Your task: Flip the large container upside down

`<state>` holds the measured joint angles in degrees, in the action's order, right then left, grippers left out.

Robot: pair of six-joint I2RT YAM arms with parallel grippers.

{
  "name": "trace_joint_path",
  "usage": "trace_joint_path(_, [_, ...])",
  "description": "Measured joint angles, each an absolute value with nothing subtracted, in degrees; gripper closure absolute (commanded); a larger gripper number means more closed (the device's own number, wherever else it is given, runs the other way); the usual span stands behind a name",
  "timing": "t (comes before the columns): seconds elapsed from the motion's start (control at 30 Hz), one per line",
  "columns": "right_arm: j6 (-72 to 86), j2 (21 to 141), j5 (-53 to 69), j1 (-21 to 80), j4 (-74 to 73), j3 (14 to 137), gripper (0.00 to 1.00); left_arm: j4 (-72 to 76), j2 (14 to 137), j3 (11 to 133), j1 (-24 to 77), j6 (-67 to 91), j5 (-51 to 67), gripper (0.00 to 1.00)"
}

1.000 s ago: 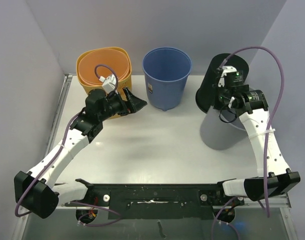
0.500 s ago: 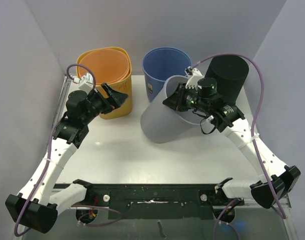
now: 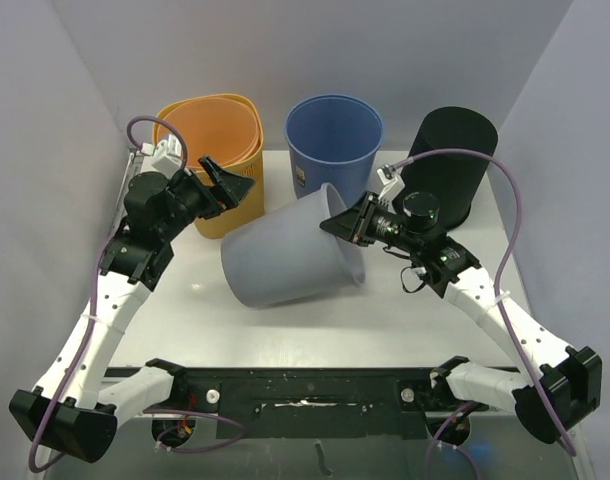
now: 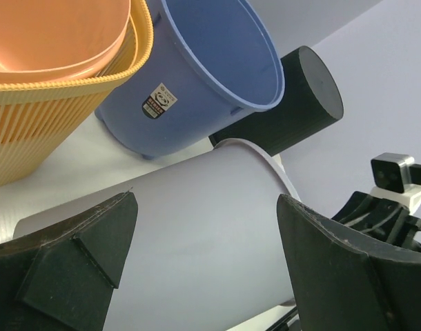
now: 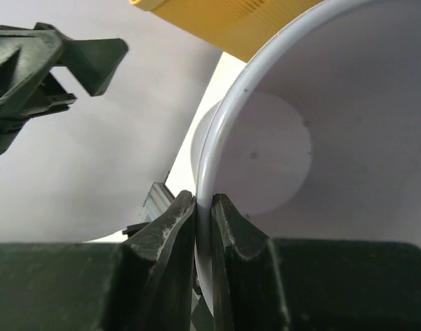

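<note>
The large container is a pale grey bin (image 3: 285, 255) tipped onto its side at mid-table, base to the left and mouth to the right. My right gripper (image 3: 343, 225) is shut on its rim; in the right wrist view the two fingers pinch the rim (image 5: 217, 138) at the gripper (image 5: 203, 200), with the bin's inside bottom visible beyond. My left gripper (image 3: 230, 185) is open and empty, held above and left of the bin beside the orange basket. In the left wrist view the bin's side wall (image 4: 197, 227) lies below the open left gripper (image 4: 207, 207), apart from it.
An orange ribbed basket (image 3: 210, 135) with an orange liner stands at the back left. A blue bin (image 3: 333, 150) stands upright at the back centre. A black cylindrical bin (image 3: 450, 165) stands at the back right, just behind my right arm.
My right arm has carried the grey bin from the right side to mid-table, tipping it onto its side. My left arm has drawn back and up toward the left.
</note>
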<state>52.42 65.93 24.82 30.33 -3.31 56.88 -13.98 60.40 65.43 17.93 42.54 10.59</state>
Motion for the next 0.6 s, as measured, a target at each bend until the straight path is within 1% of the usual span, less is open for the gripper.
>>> trace_joint_path(0.13, [52.7, 62.6, 24.3, 28.0, -3.2, 51.5, 1.0, -14.0, 61.2, 65.4, 18.0, 42.2, 12.3, 0.18])
trace_joint_path(0.27, [50.9, 60.2, 21.5, 27.2, -8.9, 49.4, 0.84, -14.1, 62.5, 65.3, 18.0, 41.6, 14.1, 0.18])
trace_joint_path(0.33, [49.3, 59.0, 20.6, 26.2, -12.4, 48.5, 0.8, -13.8, 63.0, 64.6, 18.0, 41.3, 15.4, 0.18])
trace_joint_path(0.6, [42.8, 57.2, 20.1, 21.0, -20.8, 49.0, 0.47, -13.6, 66.3, 60.7, 18.0, 41.3, 19.4, 0.18])
